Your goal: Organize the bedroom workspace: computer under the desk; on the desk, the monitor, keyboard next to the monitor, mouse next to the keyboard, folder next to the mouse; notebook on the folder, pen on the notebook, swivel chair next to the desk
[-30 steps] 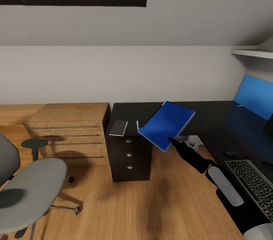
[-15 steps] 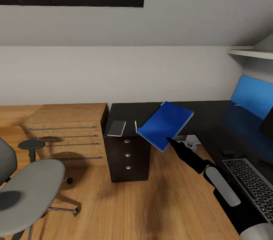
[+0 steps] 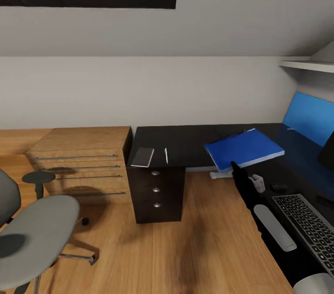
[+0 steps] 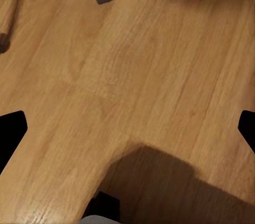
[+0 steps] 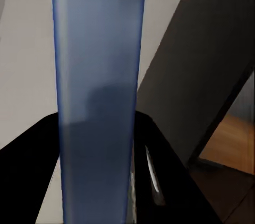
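The folder has swung right and levelled over the counter — right gripper jaws clamped on its near edge — bare counter stretches left toward the notebook.

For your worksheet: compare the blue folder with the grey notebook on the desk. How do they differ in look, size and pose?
The folder is bright blue; the notebook is grey. The folder looks clearly larger. The right pincer holds the folder near the monitor end, while the notebook lies untouched above the drawers. Both are flat rectangles.
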